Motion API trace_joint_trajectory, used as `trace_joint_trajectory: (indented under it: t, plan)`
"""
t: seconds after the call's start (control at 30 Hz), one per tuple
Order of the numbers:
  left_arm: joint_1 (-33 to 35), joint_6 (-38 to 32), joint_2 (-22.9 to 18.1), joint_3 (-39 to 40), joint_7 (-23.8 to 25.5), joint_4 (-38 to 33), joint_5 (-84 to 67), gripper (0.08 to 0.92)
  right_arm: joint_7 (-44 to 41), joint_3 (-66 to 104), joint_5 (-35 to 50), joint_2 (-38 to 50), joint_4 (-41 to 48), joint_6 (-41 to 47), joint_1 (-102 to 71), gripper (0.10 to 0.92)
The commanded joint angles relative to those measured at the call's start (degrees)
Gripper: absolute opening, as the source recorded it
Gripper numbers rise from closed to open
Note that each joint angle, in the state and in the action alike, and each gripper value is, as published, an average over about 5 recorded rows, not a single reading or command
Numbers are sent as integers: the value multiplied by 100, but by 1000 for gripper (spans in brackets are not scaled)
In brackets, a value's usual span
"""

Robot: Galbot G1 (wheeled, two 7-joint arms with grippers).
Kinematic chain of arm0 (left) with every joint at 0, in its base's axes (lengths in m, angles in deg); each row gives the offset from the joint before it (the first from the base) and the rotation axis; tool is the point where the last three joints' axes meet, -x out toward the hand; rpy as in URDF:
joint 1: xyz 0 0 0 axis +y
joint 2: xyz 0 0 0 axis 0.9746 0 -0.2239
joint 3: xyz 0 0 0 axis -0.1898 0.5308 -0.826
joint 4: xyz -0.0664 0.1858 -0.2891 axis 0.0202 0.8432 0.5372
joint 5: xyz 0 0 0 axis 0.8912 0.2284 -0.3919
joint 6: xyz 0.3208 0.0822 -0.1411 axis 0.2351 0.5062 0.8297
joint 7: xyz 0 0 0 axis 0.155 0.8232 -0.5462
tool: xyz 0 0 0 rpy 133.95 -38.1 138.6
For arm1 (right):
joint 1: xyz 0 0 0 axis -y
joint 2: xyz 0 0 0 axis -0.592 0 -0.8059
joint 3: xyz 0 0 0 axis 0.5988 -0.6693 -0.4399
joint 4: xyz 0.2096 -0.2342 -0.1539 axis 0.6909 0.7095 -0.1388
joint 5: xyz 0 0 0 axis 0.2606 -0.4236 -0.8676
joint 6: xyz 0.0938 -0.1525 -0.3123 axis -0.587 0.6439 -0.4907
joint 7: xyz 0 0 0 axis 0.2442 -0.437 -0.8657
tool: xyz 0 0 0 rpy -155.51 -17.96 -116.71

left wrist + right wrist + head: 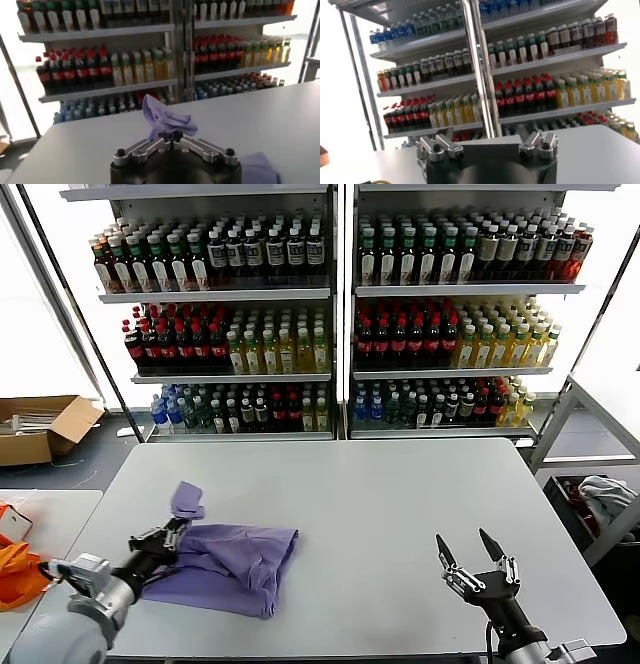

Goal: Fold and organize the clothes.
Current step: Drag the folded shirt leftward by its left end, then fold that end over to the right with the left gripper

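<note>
T-shirt (235,565), lavender, lies on the grey tabletop (400,504) at about 8 o'clock from the tabletop centre, near the robot-side edge. It is already gathered into a rough, lumpy block, with layers overlapping and edges not squared. 1 corner or sleeve is lifted off the pile, sticking up at the 10 o'clock side of the shirt.

Left gripper (178,527) sits at the shirt's 9 o'clock edge, fingers pressed together and pinching that raised flap; in the left wrist view the fabric stands up right at the fingertips (170,135) with the rest of the shirt low beside the gripper body. Right gripper (474,552) hangs at about 4 o'clock over bare tabletop, well apart from the shirt, fingers spread wide, holding nothing; looks parked.

Progress, my read: partway. At least 1 fold seems done since the shirt is compact, not spread flat. Current step looks like carrying the held flap across the pile for another fold. Left to do: lay that flap down, flatten wrinkles, tidy the edges, maybe 1 more fold to get a neat rectangle. Printed graphic not visible here.

Background: drink shelves (330,314) at 12 o'clock, cardboard box (40,429) at 10 o'clock, orange fabric (18,569) on a side table at 9 o'clock.
</note>
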Motion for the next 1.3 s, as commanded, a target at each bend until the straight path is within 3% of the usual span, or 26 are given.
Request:
trace_joint_trajectory:
  t: [0.03, 0.37, 0.83, 0.93, 1.3]
  plan:
    - [-286, 146, -839, 1207, -61, -136, 471, 92, 3, 33, 3, 15, 7, -5, 8, 823]
    - [-260, 345, -1140, 1742, -118, -1, 544, 92, -24, 11, -44, -35, -19, -3, -29, 823]
    - [-158, 339, -1243, 1921, -212, -26, 723, 96, -27, -116, -118, -105, -24, -14, -18, 823]
    - [-168, 248, -1141, 1745, -307, -131, 600, 140, -29, -106, -118, -89, -11, -29, -15, 823]
    - [257, 302, -344, 345, -408, -1008, -287, 454, -18, -121, -99, -61, 10, -38, 69, 823]
